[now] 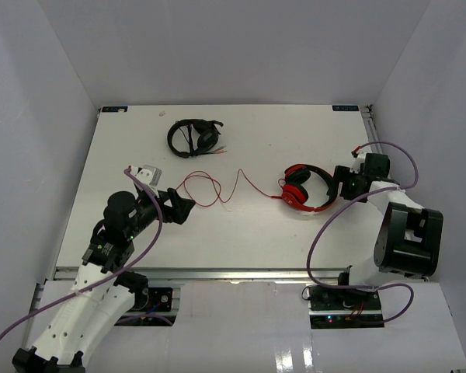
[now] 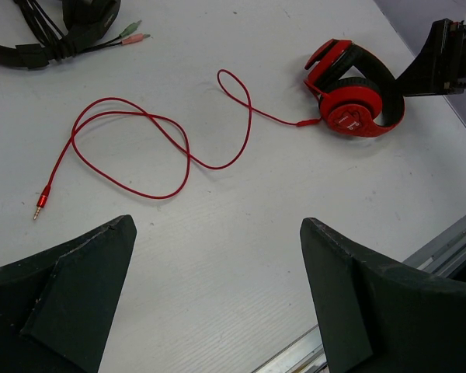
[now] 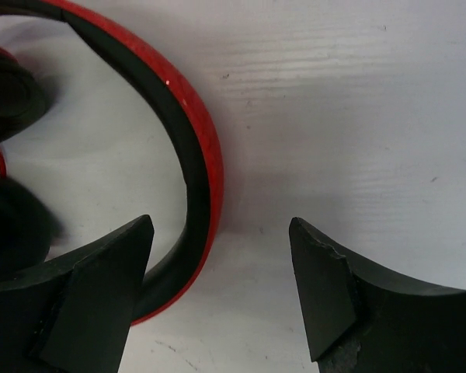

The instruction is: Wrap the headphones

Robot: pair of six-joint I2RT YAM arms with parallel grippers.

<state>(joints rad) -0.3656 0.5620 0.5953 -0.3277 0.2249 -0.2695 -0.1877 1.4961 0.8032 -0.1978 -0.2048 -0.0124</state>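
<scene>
The red headphones point(image 1: 304, 189) lie on the white table at the right, ear cups folded together. Their thin red cable point(image 1: 214, 187) trails left in loose loops and ends in a plug point(image 2: 40, 203). My left gripper point(image 1: 188, 207) is open and empty, high over bare table just near the cable loops point(image 2: 132, 128). My right gripper point(image 1: 339, 185) is open at the headphones' right side. In the right wrist view the red headband point(image 3: 211, 163) curves in between the fingers, close to the left finger point(image 3: 101, 287), and is not clamped.
Black headphones point(image 1: 194, 137) with a bundled cable lie at the back left, also in the left wrist view point(image 2: 54, 35). White walls enclose the table on three sides. A metal rail point(image 1: 241, 273) runs along the near edge.
</scene>
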